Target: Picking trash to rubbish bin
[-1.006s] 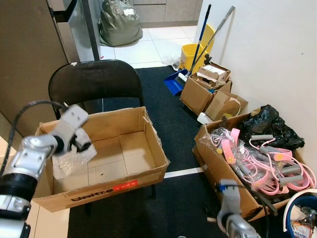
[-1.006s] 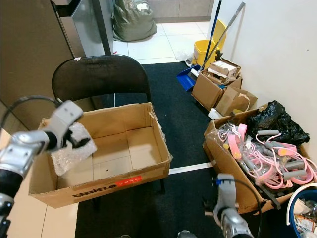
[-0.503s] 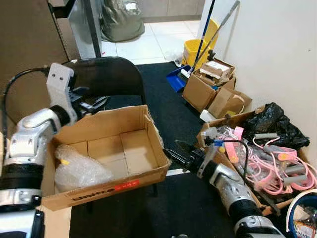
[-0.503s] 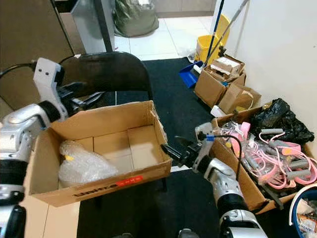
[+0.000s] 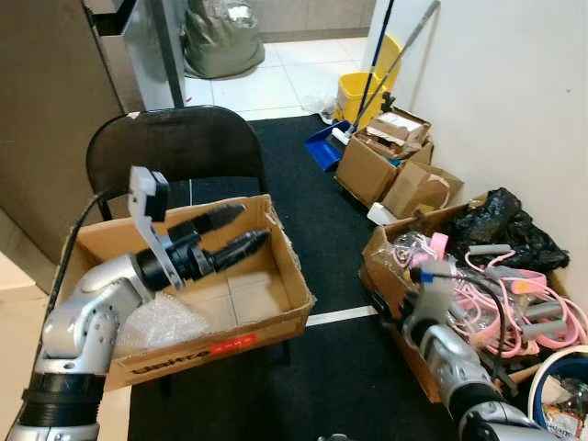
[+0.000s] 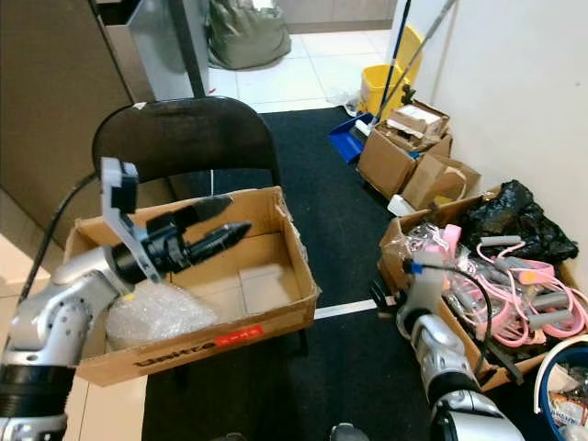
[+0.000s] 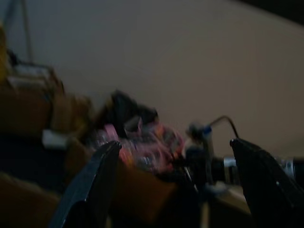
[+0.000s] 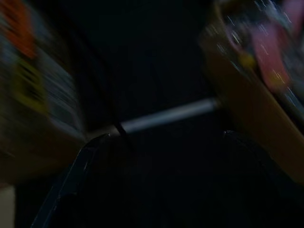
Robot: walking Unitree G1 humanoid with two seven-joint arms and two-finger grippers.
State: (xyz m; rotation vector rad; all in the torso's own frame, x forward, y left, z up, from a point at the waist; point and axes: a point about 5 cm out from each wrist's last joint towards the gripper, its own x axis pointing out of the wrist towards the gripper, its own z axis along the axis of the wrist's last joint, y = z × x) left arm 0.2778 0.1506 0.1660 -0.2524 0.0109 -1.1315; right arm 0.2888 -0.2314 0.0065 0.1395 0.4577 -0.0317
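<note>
Left gripper [image 5: 241, 230] hovered over the cardboard box [image 5: 276, 317] on the chair [image 5: 175, 147], fingers spread wide and empty; bubble wrap [image 5: 161, 322] lay inside (the trash, probably just binned). Right gripper [image 8: 161, 180] hung low, fingers apart, holding nothing

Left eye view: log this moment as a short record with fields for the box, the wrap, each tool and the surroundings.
box: open cardboard box resting on a black chair
trash: crumpled bubble wrap lying in the box's near left corner
left tool: left tool over the box, fingers apart, holding nothing
right tool: right tool low, above the black mat, fingers apart
nearby: box of pink cables to the right, by the wall
</note>
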